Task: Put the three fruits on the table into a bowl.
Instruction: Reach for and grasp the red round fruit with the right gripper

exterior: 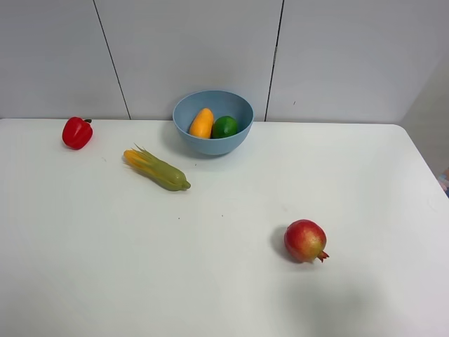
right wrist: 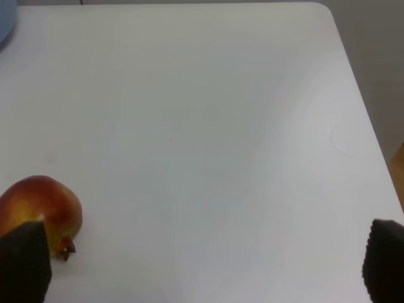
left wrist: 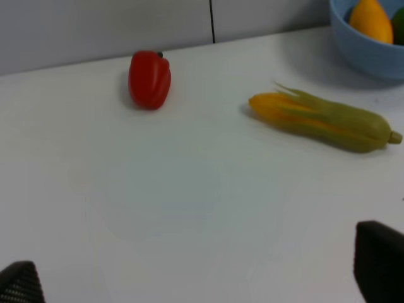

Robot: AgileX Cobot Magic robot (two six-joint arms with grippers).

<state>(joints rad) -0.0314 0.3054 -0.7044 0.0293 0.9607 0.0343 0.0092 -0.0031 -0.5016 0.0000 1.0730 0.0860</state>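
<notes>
The light-blue bowl [exterior: 210, 144] stands at the back middle of the white table [exterior: 105, 267]. An orange-yellow mango [exterior: 201, 123] and a green lime [exterior: 225, 127] lie inside it. The red pomegranate [exterior: 305, 241] rests on the table at the front right, crown tip pointing right. Neither arm shows in the exterior high view. My right gripper [right wrist: 202, 265] is open, and the pomegranate [right wrist: 41, 205] lies just beyond one fingertip [right wrist: 22, 262]. My left gripper [left wrist: 199, 278] is open over bare table, with the bowl [left wrist: 366, 53] and mango [left wrist: 369, 19] far off at the frame's edge.
A small red bell pepper [exterior: 77, 133] [left wrist: 149, 79] sits at the back left. A long green-yellow husked vegetable [exterior: 158, 169] [left wrist: 322, 121] lies between it and the bowl. A grey panelled wall runs behind the table; the table's right edge slants past the pomegranate.
</notes>
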